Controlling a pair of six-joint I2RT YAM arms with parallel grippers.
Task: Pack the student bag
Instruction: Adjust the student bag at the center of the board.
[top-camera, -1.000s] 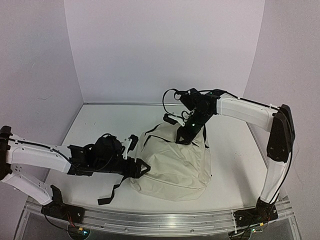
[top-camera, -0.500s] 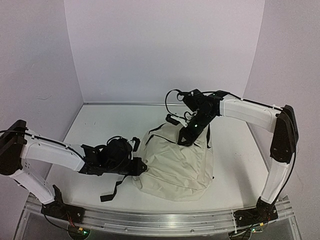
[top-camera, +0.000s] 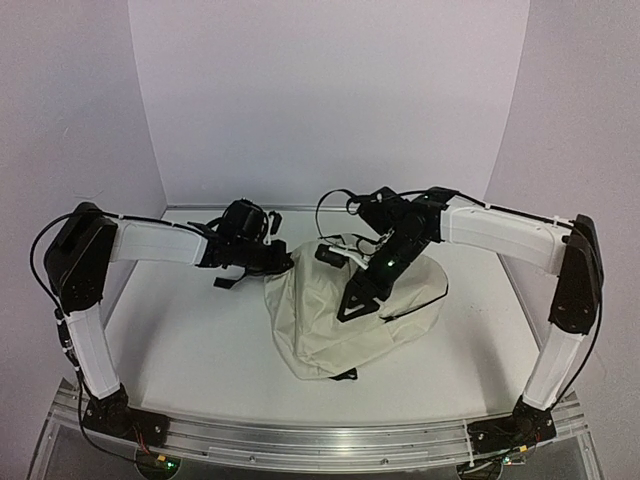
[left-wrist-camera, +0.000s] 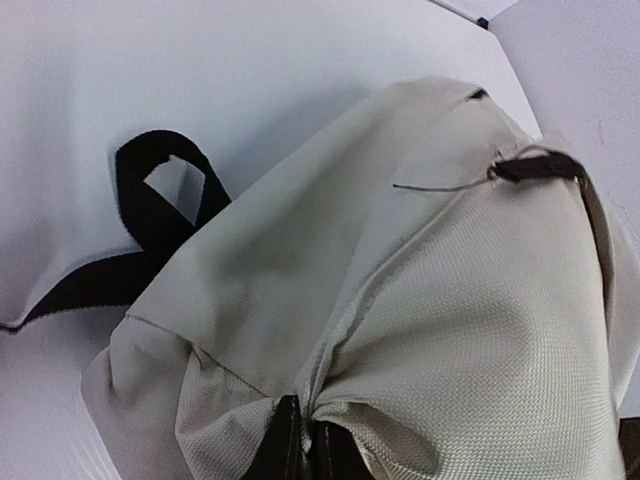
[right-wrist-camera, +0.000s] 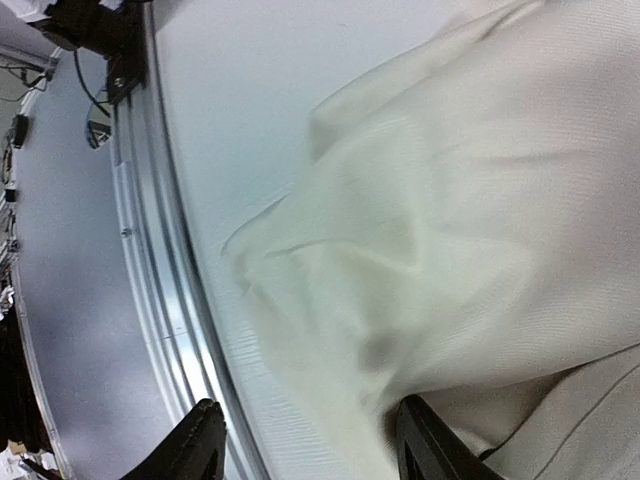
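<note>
The student bag (top-camera: 340, 325) lies slumped on the white table (top-camera: 180, 340), roughly in the middle and a little toward the right arm's side, its cream fabric bunched up at the far end where both arms meet it. The left gripper (top-camera: 279, 262) is clenched on a fold at the bag's far left edge; in the left wrist view its two dark fingertips (left-wrist-camera: 288, 445) sit pressed together with a pinch of fabric puckering out from between them. A black strap (left-wrist-camera: 150, 200) loops out onto the table just beside that corner, and a black zipper pull (left-wrist-camera: 530, 167) shows on a seam higher up the bag.

The right gripper (top-camera: 352, 303) reaches down onto the top of the bag with its fingers spread apart. In its own wrist view the cloth spills into the gap between them, but nothing is clamped – released, by the look of it.

As for progress, this looks like handling of the bag itself rather than filling it. No books or other loose items show in any view, and the main opening cannot be made out, so whether anything is already inside cannot be told. What seems left – at the least – is getting the bag settled with its mouth reachable, and any closing of the zipper
</note>
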